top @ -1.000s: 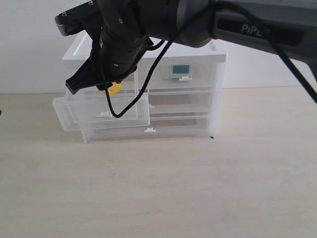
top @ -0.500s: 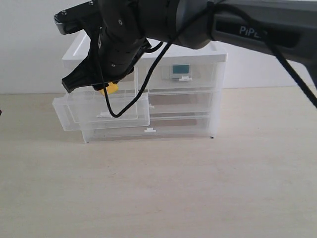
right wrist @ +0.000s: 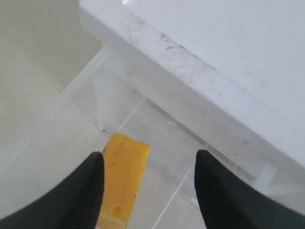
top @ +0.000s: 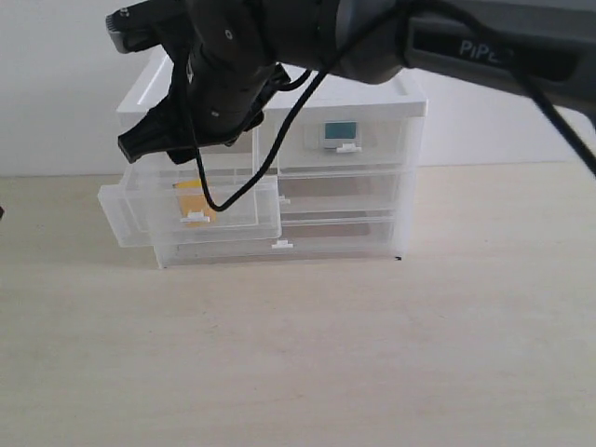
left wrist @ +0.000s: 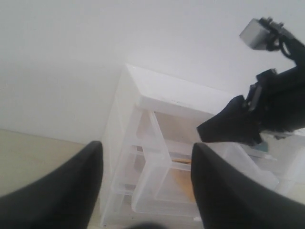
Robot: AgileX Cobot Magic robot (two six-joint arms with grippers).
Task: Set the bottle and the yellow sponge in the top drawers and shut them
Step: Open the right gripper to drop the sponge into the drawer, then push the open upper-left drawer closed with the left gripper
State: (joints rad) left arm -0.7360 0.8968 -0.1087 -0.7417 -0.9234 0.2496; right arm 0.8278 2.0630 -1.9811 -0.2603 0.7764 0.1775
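Observation:
The yellow sponge (right wrist: 121,179) stands tilted on end in the pulled-out left top drawer (top: 140,212), showing through its front wall (top: 194,200). My right gripper (right wrist: 148,191) hangs open just above that drawer (top: 172,149), with nothing between its fingers; the sponge lies below, close to one finger. The bottle (top: 339,132) shows by its teal label behind the front of the right top drawer (top: 372,140), which is pushed in. My left gripper (left wrist: 145,191) is open and empty, off to the left of the cabinet and out of the exterior view.
The white drawer cabinet (top: 410,98) stands at the back of the beige table (top: 326,354) against a white wall. Below the top drawers are two full-width drawers (top: 345,196), both shut. The right arm (top: 466,47) spans across above the cabinet.
The right gripper's jaws have opened and the yellow sponge has dropped from between them onto the floor of the open left drawer. The gripper rose slightly.

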